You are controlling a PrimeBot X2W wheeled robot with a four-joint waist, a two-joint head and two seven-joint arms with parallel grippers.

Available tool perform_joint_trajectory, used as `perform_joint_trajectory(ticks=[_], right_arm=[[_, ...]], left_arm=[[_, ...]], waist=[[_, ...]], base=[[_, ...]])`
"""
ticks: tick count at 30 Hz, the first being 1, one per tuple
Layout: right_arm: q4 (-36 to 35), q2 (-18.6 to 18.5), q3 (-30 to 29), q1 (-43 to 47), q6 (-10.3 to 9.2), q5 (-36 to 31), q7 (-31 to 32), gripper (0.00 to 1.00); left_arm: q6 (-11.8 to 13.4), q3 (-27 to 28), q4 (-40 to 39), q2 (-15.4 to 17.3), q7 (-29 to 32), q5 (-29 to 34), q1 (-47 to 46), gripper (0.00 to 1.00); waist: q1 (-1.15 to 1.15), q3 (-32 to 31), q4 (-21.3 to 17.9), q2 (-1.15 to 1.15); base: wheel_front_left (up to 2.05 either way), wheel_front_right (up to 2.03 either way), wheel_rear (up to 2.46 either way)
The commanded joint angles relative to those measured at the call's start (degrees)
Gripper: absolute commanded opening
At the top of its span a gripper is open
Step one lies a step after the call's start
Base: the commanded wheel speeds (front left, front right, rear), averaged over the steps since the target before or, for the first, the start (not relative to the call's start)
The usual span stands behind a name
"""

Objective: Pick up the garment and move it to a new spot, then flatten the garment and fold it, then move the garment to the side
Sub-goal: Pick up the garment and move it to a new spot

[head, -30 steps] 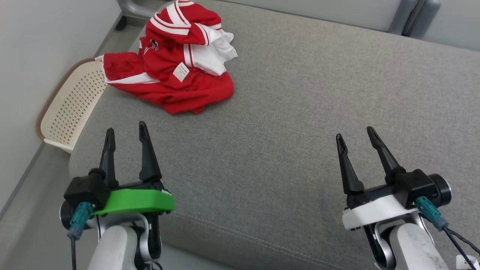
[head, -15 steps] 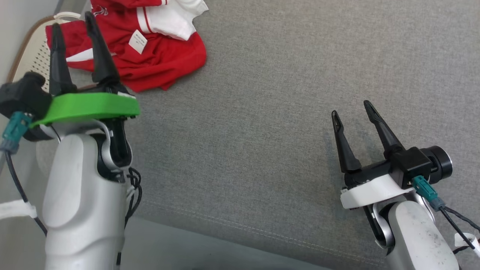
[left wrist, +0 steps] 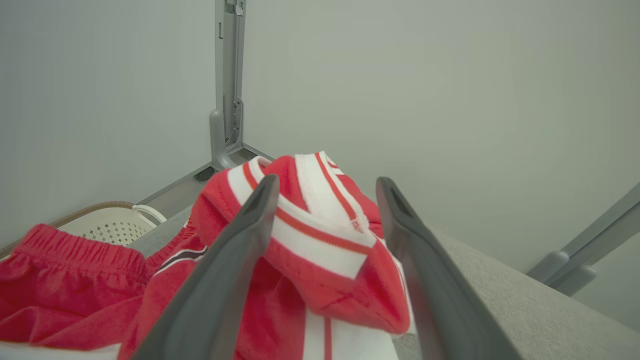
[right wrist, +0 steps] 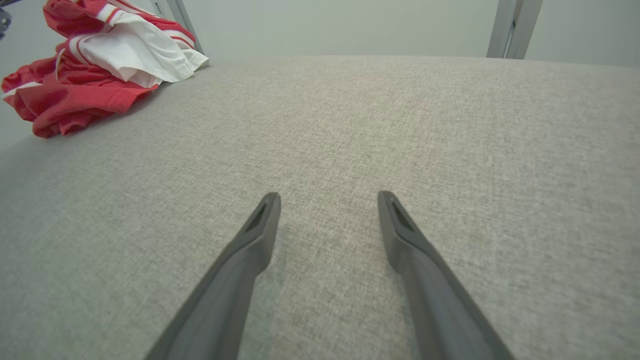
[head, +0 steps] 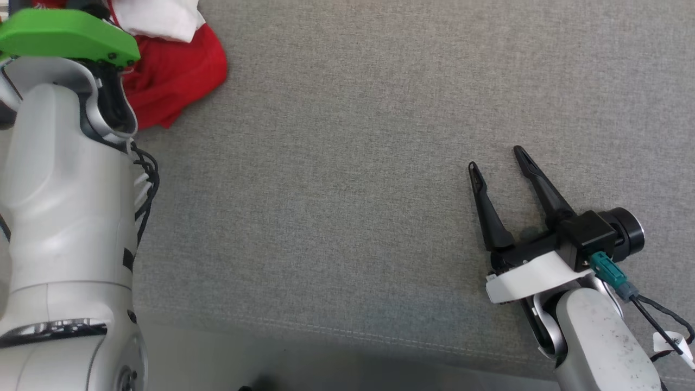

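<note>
The left gripper (left wrist: 324, 186) has open fingers (left wrist: 225, 280) at the red-white garment (left wrist: 320, 240); the right gripper (head: 495, 158), open too, is over the grey cushion (head: 336, 163).

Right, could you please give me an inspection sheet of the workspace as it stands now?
Surface: grey woven cushion, smooth.
Job's things: red and white jersey, crumpled at the far left.
Clutter: nothing seen.
Grippers: left gripper open, straddling the jersey's striped fold, contact unclear; right gripper open, over the cushion, apart from the jersey.
Cables: black cable loops; teal connector with black lead.
Surroundings: cream perforated basket beyond the cushion; grey metal post; pale wall.
</note>
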Motion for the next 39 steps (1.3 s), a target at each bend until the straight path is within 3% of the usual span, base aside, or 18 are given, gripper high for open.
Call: perform_joint_trajectory(ticks=[1,6,8,17,18,19,20,32,39], right_arm=[[0.51,-0.48,0.39,-0.85,0.0,0.73,-0.22,1.0],[1.26,-0.84,1.27,-1.3,-0.04,1.7,-0.09,1.0],[1.81,-1.01,1.81,-1.76,-0.06,2.31,-0.08,1.0],[1.98,-0.65,2.18,-2.21,-0.06,2.97,-0.07,1.0],[1.92,-0.58,2.25,-2.26,-0.06,3.0,-0.07,1.0],[1.88,-0.5,2.32,-2.34,-0.06,3.04,-0.08,1.0],[1.7,-0.34,2.51,-2.46,-0.05,3.03,-0.08,1.0],[1.93,0.96,3.27,-1.26,-0.04,3.4,-0.1,1.0],[2.48,1.8,2.95,-0.45,-0.04,4.38,-0.1,1.0]], left_arm=[[0.79,0.71,4.05,0.75,0.85,-0.79,-3.48,1.0],[2.98,-0.02,13.59,2.13,5.56,-0.11,-8.11,1.0],[5.06,-2.0,19.05,2.76,8.38,1.8,-9.97,1.0],[5.1,-5.98,25.85,3.73,10.7,4.9,-10.75,1.0],[4.96,-6.28,26.2,3.83,10.72,4.98,-10.7,0.94],[4.83,-6.6,26.44,3.99,10.42,5.25,-10.66,0.42],[4.64,-7.08,26.75,4.34,9.89,5.53,-10.47,0.0],[1.71,-6.92,22.34,5.38,0.1,5.08,-6.52,0.0],[2.08,-3.92,-0.87,5.04,-0.17,8.87,3.42,0.0]], waist=[[-0.01,2.12,-2.08,0.0],[-0.01,2.91,-3.09,0.0],[-0.01,3.26,-3.71,0.0],[-0.01,3.04,-4.3,0.0],[-0.01,2.95,-4.34,0.0],[-0.01,2.85,-4.37,0.0],[-0.01,2.64,-4.42,0.0],[-0.01,-1.43,-4.32,0.0],[-0.01,-5.06,-3.94,0.0]], base=[[0.0,0.0,0.0],[0.0,0.0,0.0],[0.0,0.0,0.0],[0.0,0.0,0.0],[0.0,0.0,0.0],[0.0,0.0,0.0],[0.0,0.0,0.0],[0.0,0.0,0.0],[0.0,0.0,0.0]])
